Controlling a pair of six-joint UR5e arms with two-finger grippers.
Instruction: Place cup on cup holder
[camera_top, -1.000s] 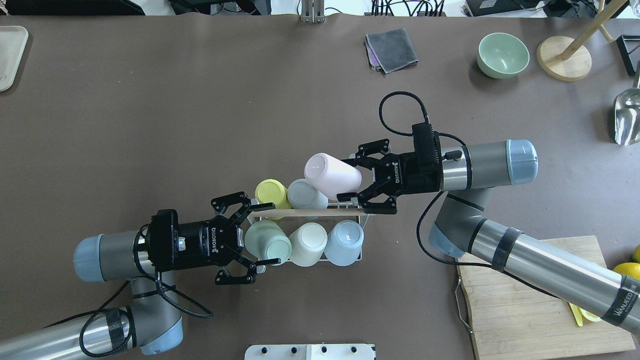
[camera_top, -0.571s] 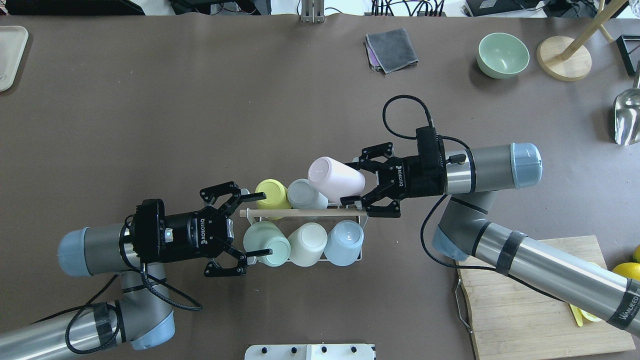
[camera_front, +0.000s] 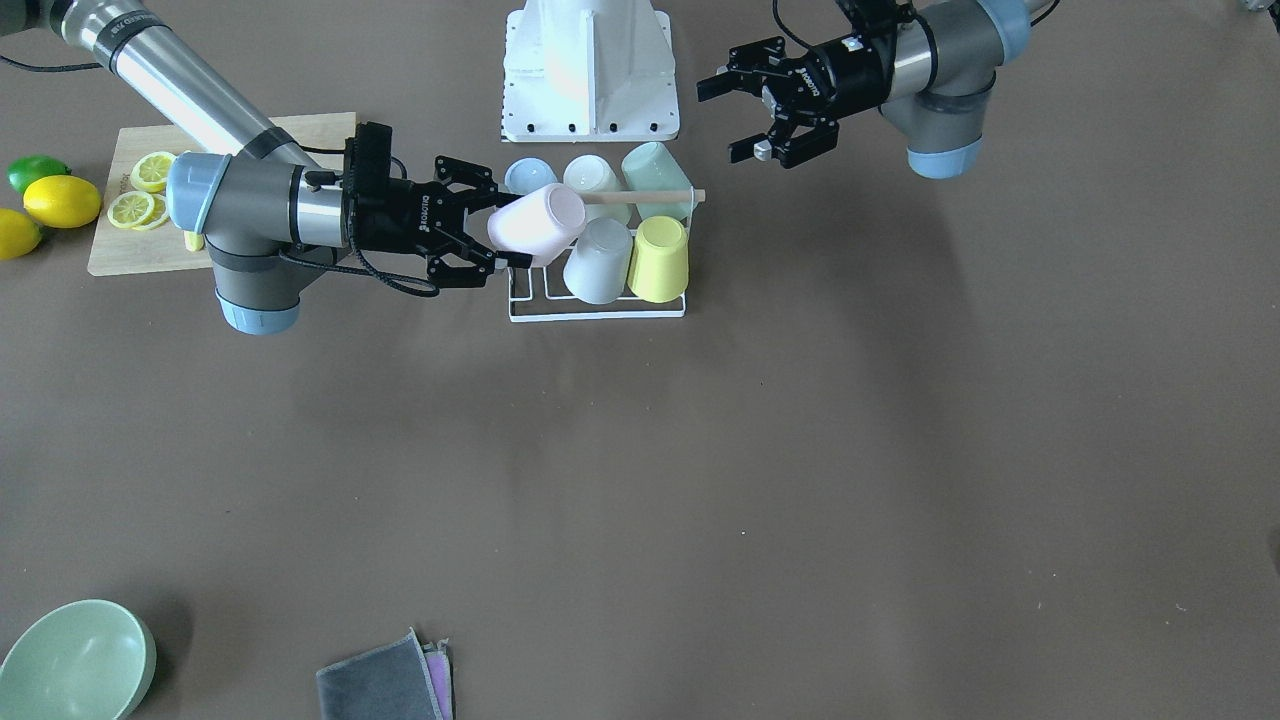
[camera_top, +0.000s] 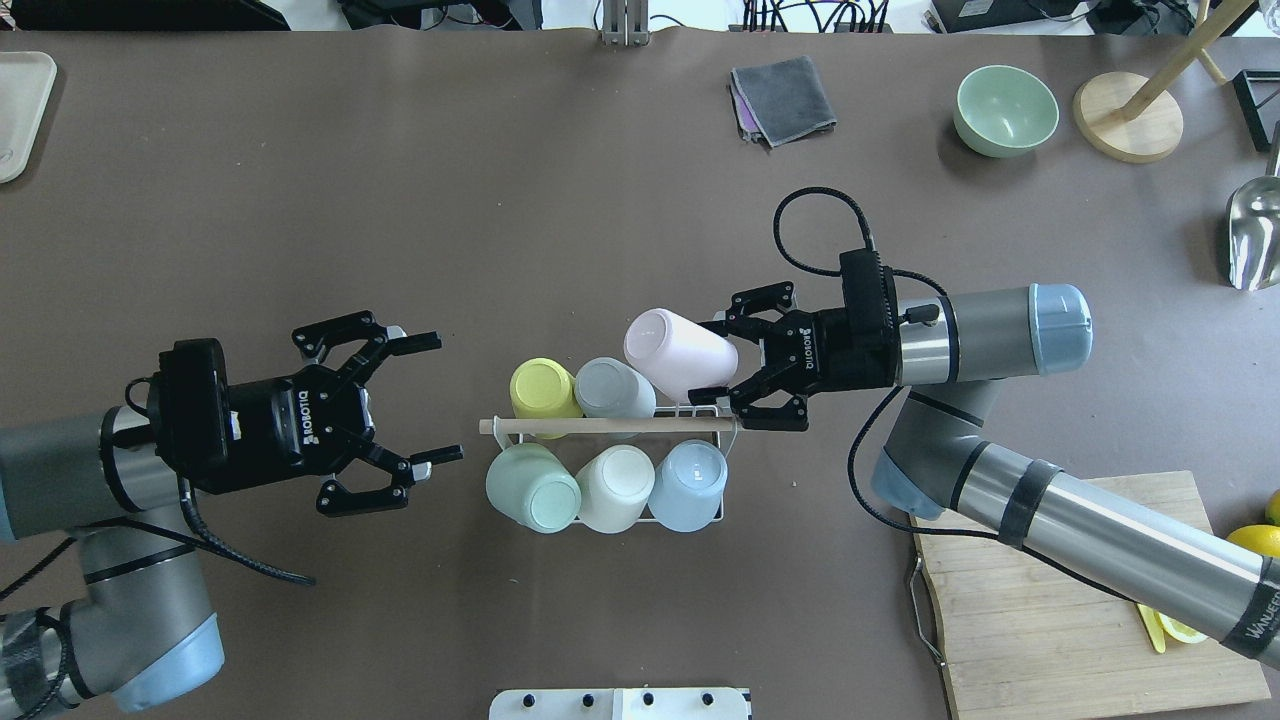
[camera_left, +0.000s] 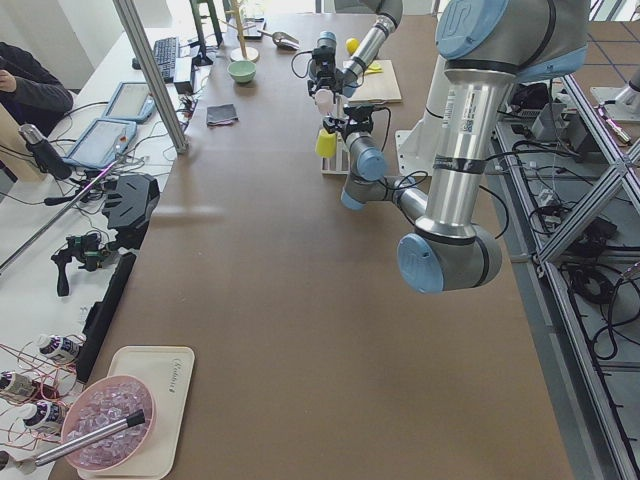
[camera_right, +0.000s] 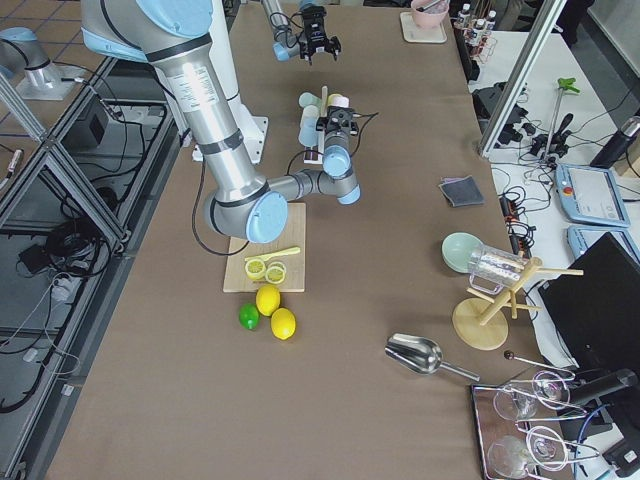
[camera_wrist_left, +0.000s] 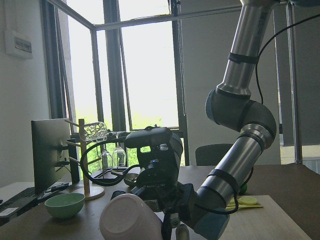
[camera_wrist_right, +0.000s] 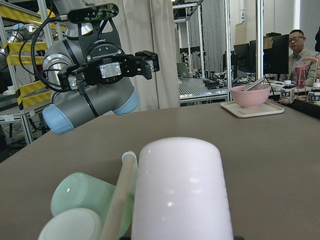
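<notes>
We see right gripper (camera_top: 708, 362) pinching tilted pink cup (camera_top: 675, 352) beside grey cup (camera_top: 612, 388); right wrist view adds cup holder (camera_wrist_right: 117, 200) rod alongside; left gripper (camera_top: 440, 398) spread.

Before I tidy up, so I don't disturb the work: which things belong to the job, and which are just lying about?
Job: pink cup, held in the right hand; cup holder.
Lying about: green bowl, grey cloth, cutting board, metal scoop.

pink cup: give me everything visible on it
The pink cup is plain, smooth, handle-free and plastic-looking. It lies tilted, flat base up and toward the robot's left, mouth toward the right gripper, which clamps its sides near the rim. It sits over the cup holder's vacant end spot beside the grey cup; contact with either can't be told.
</notes>
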